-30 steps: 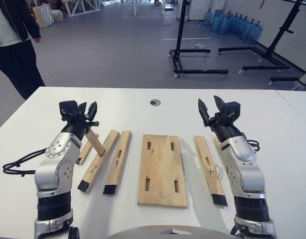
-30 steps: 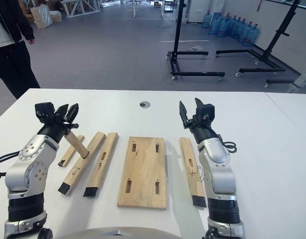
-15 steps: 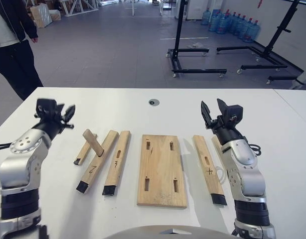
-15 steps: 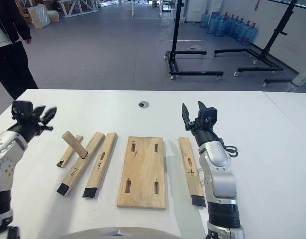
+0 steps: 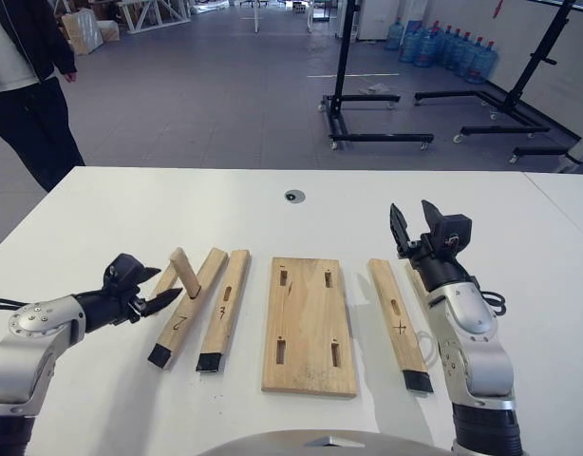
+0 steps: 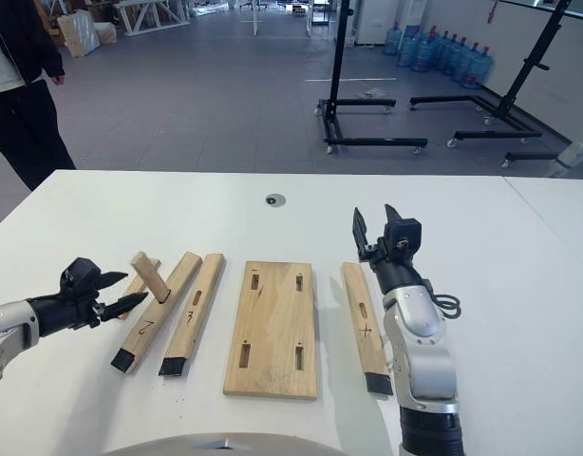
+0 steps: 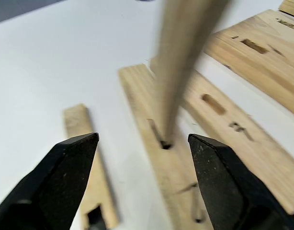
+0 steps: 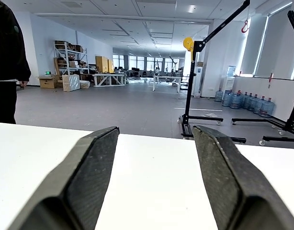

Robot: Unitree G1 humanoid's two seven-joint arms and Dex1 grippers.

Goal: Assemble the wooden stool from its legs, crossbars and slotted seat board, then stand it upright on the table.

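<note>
One board (image 5: 309, 325) with four slots lies flat mid-table (image 5: 272, 209). Three legs lie flat: far-left leg (image 5: 185, 309) and second leg (image 5: 224, 309) left of the board, right leg (image 5: 398, 325) on its other side. Two crossbars: tilted crossbar (image 5: 186, 273) stands in the far-left leg's slot, flat crossbar (image 5: 165, 276) lies beside it. The left gripper (image 5: 159, 296), fingers apart, sits low near both. The right gripper (image 5: 415, 217), also apart, is raised.

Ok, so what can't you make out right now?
- Left wrist view: the upright crossbar is blurred, its top cut off by the picture's edge; how deep it sits in the leg is unclear.
- Head views: the short piece beside that leg has its near end hidden by the left tool.
- Left eye view: a wooden piece is mostly hidden by the right arm.
</note>
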